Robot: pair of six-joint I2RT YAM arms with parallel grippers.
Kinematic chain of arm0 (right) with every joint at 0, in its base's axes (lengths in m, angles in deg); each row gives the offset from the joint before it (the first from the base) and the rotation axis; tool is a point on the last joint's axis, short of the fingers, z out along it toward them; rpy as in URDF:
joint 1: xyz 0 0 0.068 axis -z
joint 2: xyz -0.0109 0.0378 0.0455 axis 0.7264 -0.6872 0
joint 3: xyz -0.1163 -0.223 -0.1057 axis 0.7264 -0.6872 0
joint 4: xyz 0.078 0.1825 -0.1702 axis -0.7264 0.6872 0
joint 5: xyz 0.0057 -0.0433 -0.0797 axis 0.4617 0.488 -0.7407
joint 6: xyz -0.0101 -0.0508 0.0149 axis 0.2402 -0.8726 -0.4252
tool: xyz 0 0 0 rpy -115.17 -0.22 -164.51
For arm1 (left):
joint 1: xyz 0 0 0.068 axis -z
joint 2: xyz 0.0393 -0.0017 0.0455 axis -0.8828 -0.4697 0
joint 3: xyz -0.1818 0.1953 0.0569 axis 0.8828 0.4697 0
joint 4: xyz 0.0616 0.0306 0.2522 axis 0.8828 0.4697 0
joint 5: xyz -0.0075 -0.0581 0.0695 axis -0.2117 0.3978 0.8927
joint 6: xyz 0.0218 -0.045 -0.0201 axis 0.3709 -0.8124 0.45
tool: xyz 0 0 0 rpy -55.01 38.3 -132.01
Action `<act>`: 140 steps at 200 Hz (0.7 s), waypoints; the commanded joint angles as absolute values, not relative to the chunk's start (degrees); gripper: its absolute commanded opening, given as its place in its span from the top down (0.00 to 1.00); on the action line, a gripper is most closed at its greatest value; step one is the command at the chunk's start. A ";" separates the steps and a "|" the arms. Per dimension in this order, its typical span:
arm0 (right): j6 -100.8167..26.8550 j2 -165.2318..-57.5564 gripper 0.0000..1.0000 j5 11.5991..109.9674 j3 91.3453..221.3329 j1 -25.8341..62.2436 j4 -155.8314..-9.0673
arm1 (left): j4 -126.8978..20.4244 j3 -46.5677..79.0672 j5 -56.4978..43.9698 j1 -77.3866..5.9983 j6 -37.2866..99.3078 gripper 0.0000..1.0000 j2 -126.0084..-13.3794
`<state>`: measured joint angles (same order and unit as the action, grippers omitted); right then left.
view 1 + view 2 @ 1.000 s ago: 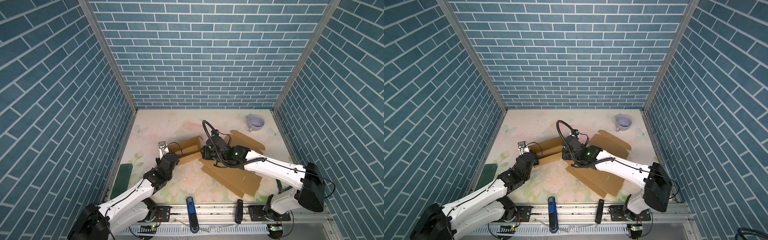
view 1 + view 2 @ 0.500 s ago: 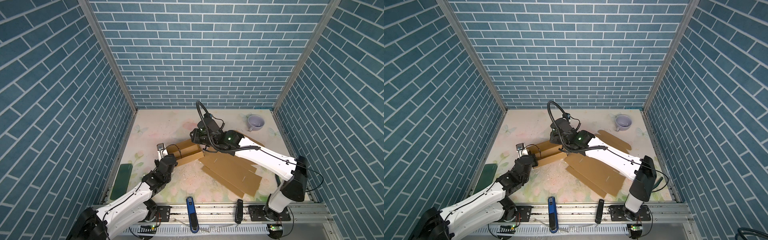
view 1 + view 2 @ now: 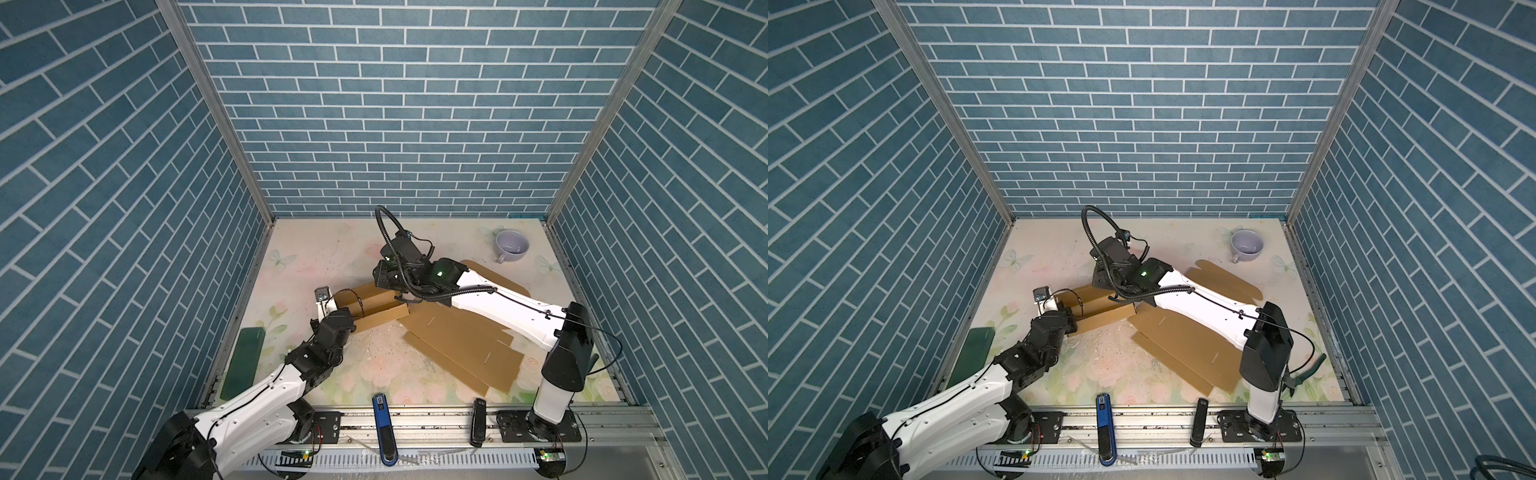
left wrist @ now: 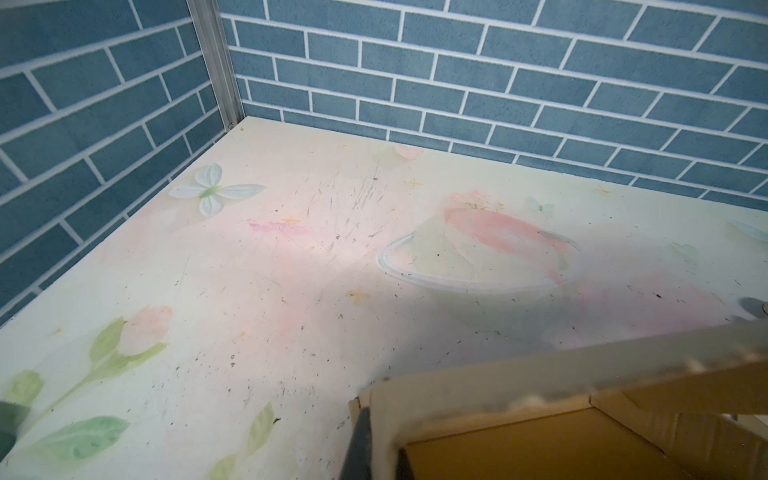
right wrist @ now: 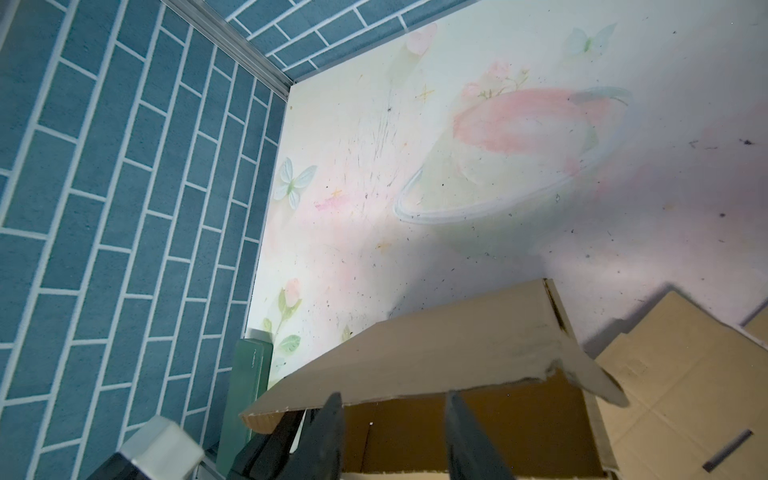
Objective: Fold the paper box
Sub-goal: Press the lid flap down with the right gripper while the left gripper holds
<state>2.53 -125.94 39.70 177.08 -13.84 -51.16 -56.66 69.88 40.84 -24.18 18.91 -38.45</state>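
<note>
The paper box is brown cardboard. Its left part [image 3: 374, 309] [image 3: 1100, 311] is folded up into walls, and flat panels [image 3: 457, 349] spread to the right front. My left gripper [image 3: 344, 311] [image 3: 1066, 312] is shut on the box's left corner wall; in the left wrist view [image 4: 380, 449] the wall [image 4: 540, 374] runs between its dark fingers. My right gripper [image 3: 384, 286] [image 3: 1100, 286] hangs over the box's far wall. In the right wrist view it [image 5: 392, 419] is open, fingers [image 5: 332, 419] apart just in front of the raised flap [image 5: 457, 340], gripping nothing.
A lilac mug [image 3: 512, 246] [image 3: 1246, 246] stands at the back right. A flat green block [image 3: 244, 361] [image 5: 245, 386] lies along the left wall. A blue tool [image 3: 382, 424] and a black one [image 3: 478, 419] sit on the front rail. Blue brick walls enclose three sides.
My right gripper has moved left and toward the back, from the box's right end to over its far wall, its jaws narrowing a little. The left gripper has kept its hold.
</note>
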 commanded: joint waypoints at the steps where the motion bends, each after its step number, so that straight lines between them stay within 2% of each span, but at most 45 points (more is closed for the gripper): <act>1: 9.88 -121.29 0.57 38.50 175.57 -13.69 -45.87 | -55.58 71.03 42.03 -23.84 19.25 1.00 -38.90; 21: 11.48 -120.81 0.53 37.75 174.33 -13.52 -44.59 | -55.59 71.26 42.29 -23.73 19.13 1.00 -38.83; 70: 8.71 -123.35 0.57 38.63 176.33 -13.48 -49.92 | -55.96 71.59 42.45 -23.39 19.26 1.00 -38.53; 140: 17.64 -125.35 0.53 40.92 175.96 -12.40 -50.38 | -55.34 72.41 43.19 -23.05 19.41 1.00 -36.77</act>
<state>12.54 -125.06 40.71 175.62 -12.94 -49.31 -57.31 71.15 42.31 -23.42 18.93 -37.26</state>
